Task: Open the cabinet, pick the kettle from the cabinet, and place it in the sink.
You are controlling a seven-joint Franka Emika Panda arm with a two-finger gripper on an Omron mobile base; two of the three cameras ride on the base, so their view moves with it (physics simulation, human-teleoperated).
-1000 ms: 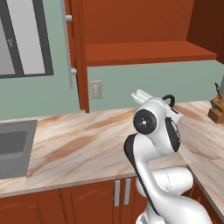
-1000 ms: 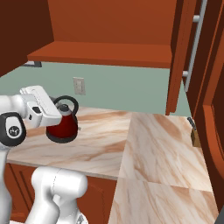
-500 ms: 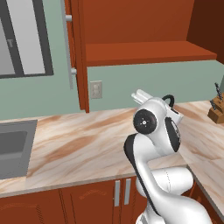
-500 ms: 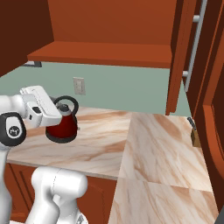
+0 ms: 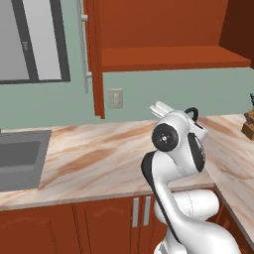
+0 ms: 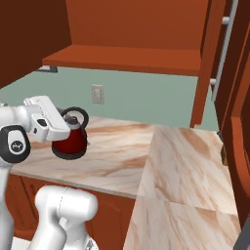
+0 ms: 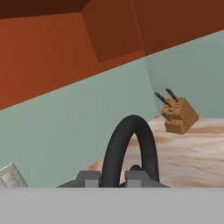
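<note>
Base turning left, jaws clamped on kettle (image 6: pixel 71 139) handle above countertop (image 6: pixel 127 156), cabinet (image 5: pixel 163 44) open

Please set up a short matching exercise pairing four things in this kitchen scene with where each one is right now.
Things:
1. kettle
2. sink
3. knife block
4. cabinet

Places:
A. on the wall, door open
B. set into the countertop at far left
C. held by its handle above the counter
D. on the counter by the corner

Pairs: 1-C, 2-B, 3-D, 4-A
</note>
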